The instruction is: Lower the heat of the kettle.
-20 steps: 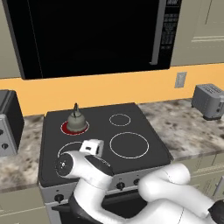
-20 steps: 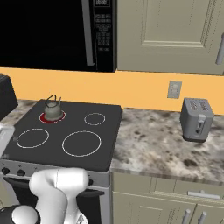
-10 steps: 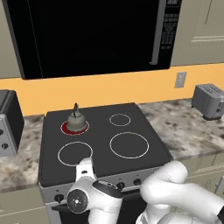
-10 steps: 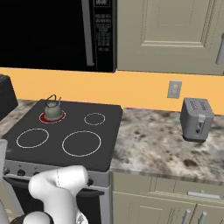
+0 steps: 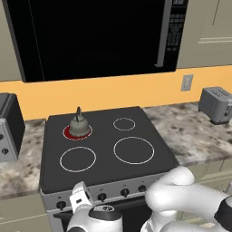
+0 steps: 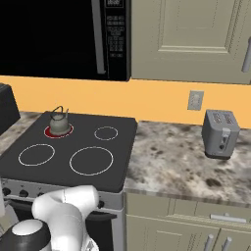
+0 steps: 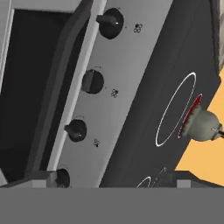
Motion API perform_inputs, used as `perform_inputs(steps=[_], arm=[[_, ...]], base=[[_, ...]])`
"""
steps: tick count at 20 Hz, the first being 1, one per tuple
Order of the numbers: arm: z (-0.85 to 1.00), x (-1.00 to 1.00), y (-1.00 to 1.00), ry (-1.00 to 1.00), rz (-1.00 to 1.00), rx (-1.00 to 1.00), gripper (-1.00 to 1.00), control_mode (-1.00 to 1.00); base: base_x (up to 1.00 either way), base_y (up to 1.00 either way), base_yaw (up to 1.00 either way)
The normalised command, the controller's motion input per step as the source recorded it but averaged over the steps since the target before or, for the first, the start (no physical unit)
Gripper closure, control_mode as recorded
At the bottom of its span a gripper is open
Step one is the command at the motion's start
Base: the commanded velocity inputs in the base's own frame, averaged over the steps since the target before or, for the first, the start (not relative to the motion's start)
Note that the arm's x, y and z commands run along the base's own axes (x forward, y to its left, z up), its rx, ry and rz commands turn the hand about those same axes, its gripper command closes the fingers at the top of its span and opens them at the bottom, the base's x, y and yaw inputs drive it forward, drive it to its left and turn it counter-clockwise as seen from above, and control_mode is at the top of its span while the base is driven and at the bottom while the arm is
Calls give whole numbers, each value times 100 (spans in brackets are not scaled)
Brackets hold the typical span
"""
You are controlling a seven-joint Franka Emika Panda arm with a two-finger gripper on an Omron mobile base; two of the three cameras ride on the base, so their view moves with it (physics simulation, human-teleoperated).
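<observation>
At the stove's back left burner (image 5: 68, 132), glowing red: the kettle (image 5: 79, 127), upright, dark handle up. Placed there to heat, so no need to touch it. To be turned down instead from the front panel.

Low before that panel, the claw (image 7: 113, 181), released, fingertips wide apart, nothing between them. Held so, most likely, to let a knob pass between the jaws. Pointed along the row of knobs: one (image 7: 62, 177) nearest at the bottom edge, then a second (image 7: 75, 130), a third (image 7: 92, 81) and a fourth (image 7: 109, 20) farther up in the hand view. Beside each a small mark (image 7: 114, 92), too small to read. Cannot tell which knob belongs to the red burner. Probably one at the left end of the row, but only a guess.

Around: three other burner rings on the stove (image 5: 104, 136), all unlit. Above, a big black microwave (image 5: 90, 36). On the counter (image 6: 171, 162) to the right, a grey toaster (image 6: 220, 132), well apart from the stove, and a wall outlet (image 6: 195, 100) behind it. Under the knobs, the dark oven door (image 7: 26, 87).

Nothing between claw and knobs. Only concern: knobs close to each other, so easy to catch the wrong one.
</observation>
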Motion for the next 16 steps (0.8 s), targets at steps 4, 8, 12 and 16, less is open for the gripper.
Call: perform_inputs(steps=[4,8,12,16], arm=[[-41,-13,15,-9,1,-21,-100,-100],[-20,0,16,-12,0,-4,-100,-100],[-8,1,18,-12,0,0,-100,-100],[-21,1,12,-12,0,0,-100,-100]], base=[[0,0,0],[0,0,0],[0,0,0],[0,0,0]])
